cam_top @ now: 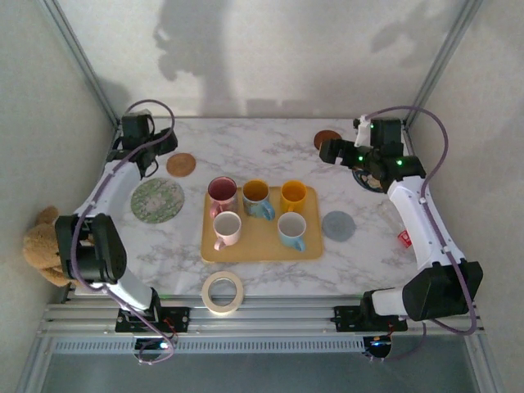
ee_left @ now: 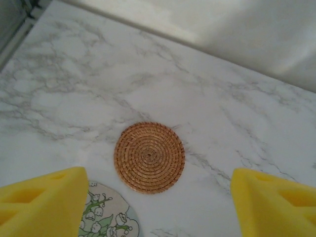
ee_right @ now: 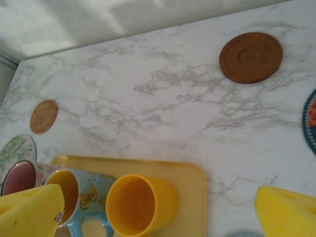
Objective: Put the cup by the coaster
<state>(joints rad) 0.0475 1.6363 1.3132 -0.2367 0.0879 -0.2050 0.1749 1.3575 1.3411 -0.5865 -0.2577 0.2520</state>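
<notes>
brown plush teddy bear [cam_top: 39, 244]: at the left edge of the white marble-patterned table [cam_top: 270, 147], toward its near-left corner, against the left arm.
left gripper [ee_left: 159, 190]: above the far-left part of the table; its yellow foam fingers [ee_left: 44, 197] stand wide apart with nothing between them.
round green floral coaster [cam_top: 157, 201]: flat near the table's left edge, left of the tray, bare.
round woven rattan coaster [cam_top: 181, 164]: just behind the floral coaster, below the left gripper, bare.
roll of cream tape [cam_top: 223, 292]: lying flat at the table's near edge, in front of the tray's near-left corner.
pale yellow rectangular tray [cam_top: 260, 248]: middle of the table, carrying all five cups.
pink cup with a dark red inside [cam_top: 222, 191]: upright in the tray's far-left corner.
pale pink-and-white cup [cam_top: 227, 227]: near row, left side of the tray, just in front of the pink cup.
light blue butterfly-printed cup with an orange inside [cam_top: 257, 195]: far row, middle of the tray.
plain yellow cup [cam_top: 293, 196]: tray's far-right corner, just beside the butterfly-printed cup.
pale blue cup with a white inside [cam_top: 291, 228]: near row, right side of the tray, in front of the yellow cup.
round brown wooden coaster [cam_top: 327, 138]: near the table's far edge, right of centre, bare.
right gripper [ee_right: 158, 210]: above the table beyond the tray's far-right corner, near the brown coaster; its yellow fingers [ee_right: 29, 212] are spread wide, gripping nothing.
round grey coaster [cam_top: 338, 225]: flat just right of the tray's right edge, bare.
small clear-and-red object [cam_top: 404, 237]: at the table's right edge beside the right arm; too small to identify.
</notes>
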